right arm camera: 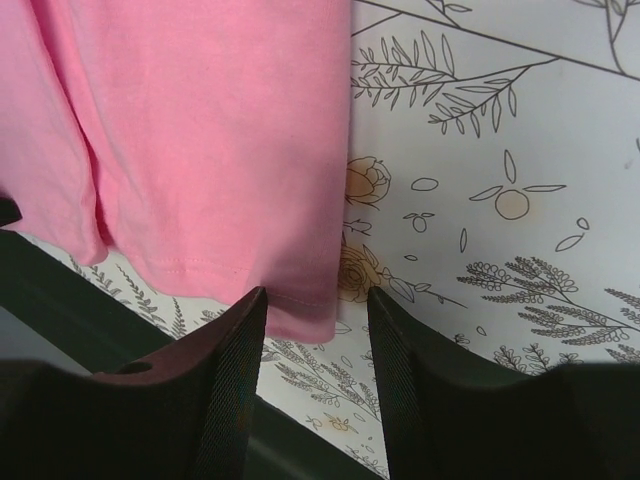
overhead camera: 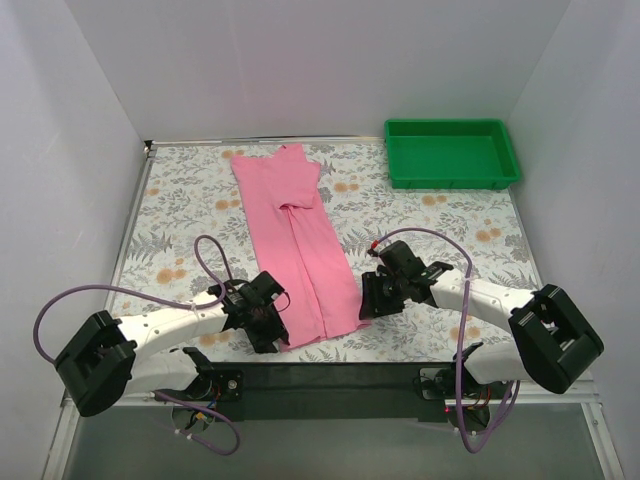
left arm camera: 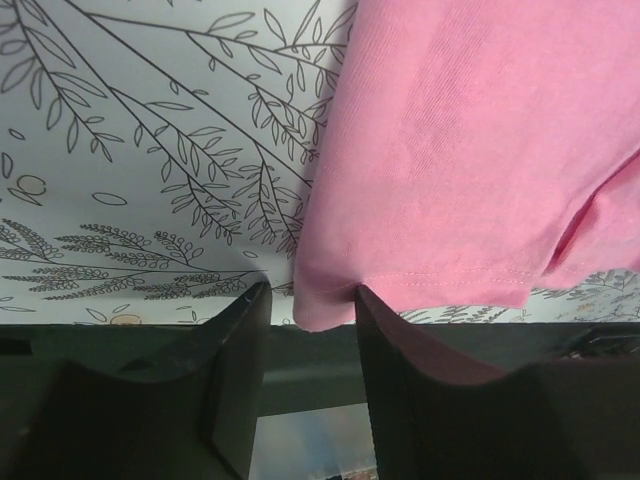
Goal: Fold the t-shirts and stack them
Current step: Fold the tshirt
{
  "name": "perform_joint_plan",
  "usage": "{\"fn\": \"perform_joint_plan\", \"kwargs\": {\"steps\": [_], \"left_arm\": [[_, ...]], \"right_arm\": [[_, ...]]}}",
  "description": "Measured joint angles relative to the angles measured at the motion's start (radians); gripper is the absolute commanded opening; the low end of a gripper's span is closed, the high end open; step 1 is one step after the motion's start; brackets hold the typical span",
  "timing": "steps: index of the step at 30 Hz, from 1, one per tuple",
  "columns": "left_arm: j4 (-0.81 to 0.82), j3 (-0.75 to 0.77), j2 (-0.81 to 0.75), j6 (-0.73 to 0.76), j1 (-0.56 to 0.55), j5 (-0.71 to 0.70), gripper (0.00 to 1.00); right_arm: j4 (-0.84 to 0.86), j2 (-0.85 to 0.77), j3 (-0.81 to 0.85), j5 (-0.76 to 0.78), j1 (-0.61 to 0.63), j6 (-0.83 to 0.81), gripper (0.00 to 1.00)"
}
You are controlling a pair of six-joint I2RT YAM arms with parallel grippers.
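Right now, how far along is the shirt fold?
Done: the shirt lies folded lengthwise into a narrow strip, sides turned in. In hand: the left gripper and right gripper each straddle a near hem corner, jaws apart, not yet pinched. Left: likely fold the strip crosswise, then stack it. The tray holds nothing.

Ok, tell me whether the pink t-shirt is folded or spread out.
Partly folded: the pink t-shirt lies as a long narrow strip, its sides turned in and overlapping down the middle.
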Motion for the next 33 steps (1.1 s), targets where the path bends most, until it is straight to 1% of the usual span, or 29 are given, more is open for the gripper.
{"fn": "perform_joint_plan", "kwargs": {"steps": [1, 3, 4, 7, 8, 9, 12, 14, 15, 17, 18, 20, 21, 27, 29, 33], "left_arm": [[0.001, 0.000, 0.003, -0.002, -0.003, 0.002, 0.29], [0.006, 0.000, 0.014, -0.009, -0.012, 0.005, 0.25], [0.006, 0.000, 0.017, -0.011, -0.016, 0.006, 0.21], [0.009, 0.002, 0.026, -0.014, -0.022, 0.008, 0.18], [0.011, 0.002, 0.029, -0.015, -0.023, 0.010, 0.13], [0.012, 0.002, 0.032, -0.016, -0.025, 0.012, 0.11], [0.014, 0.005, 0.042, -0.014, -0.026, 0.016, 0.03], [0.015, 0.006, 0.045, -0.013, -0.026, 0.019, 0.01], [0.016, 0.006, 0.046, -0.011, -0.026, 0.021, 0.00], [0.018, 0.005, 0.046, -0.008, -0.026, 0.021, 0.00], [0.019, 0.005, 0.045, -0.006, -0.026, 0.023, 0.00], [0.023, 0.005, 0.045, -0.001, -0.026, 0.026, 0.00], [0.025, 0.005, 0.045, 0.003, -0.026, 0.028, 0.00], [0.017, 0.011, 0.046, 0.028, -0.026, 0.035, 0.00], [-0.008, 0.022, 0.050, 0.042, -0.027, 0.039, 0.00], [-0.124, 0.097, 0.054, 0.074, -0.021, 0.034, 0.00]], "right_arm": [[0.003, 0.001, -0.001, -0.003, 0.000, 0.001, 0.45], [0.014, 0.004, -0.005, -0.015, -0.002, 0.005, 0.45], [0.016, 0.005, -0.005, -0.017, -0.002, 0.006, 0.45], [0.022, 0.016, -0.004, -0.027, -0.001, 0.010, 0.44], [0.023, 0.019, -0.003, -0.029, 0.001, 0.011, 0.44], [0.022, 0.023, 0.000, -0.029, 0.004, 0.011, 0.44], [0.018, 0.038, 0.012, -0.026, 0.019, 0.014, 0.41], [0.013, 0.048, 0.016, -0.023, 0.026, 0.015, 0.38], [0.011, 0.050, 0.017, -0.019, 0.027, 0.016, 0.35], [0.006, 0.057, 0.016, -0.010, 0.029, 0.016, 0.30], [0.003, 0.061, 0.016, -0.006, 0.029, 0.016, 0.22], [-0.002, 0.069, 0.015, -0.004, 0.029, 0.013, 0.11], [-0.005, 0.071, 0.015, -0.005, 0.030, 0.012, 0.02], [-0.051, 0.078, 0.042, -0.005, 0.031, -0.003, 0.01], [-0.100, 0.079, 0.054, 0.000, 0.034, -0.012, 0.01], [-0.274, 0.084, 0.106, 0.025, 0.039, -0.051, 0.01]]}}
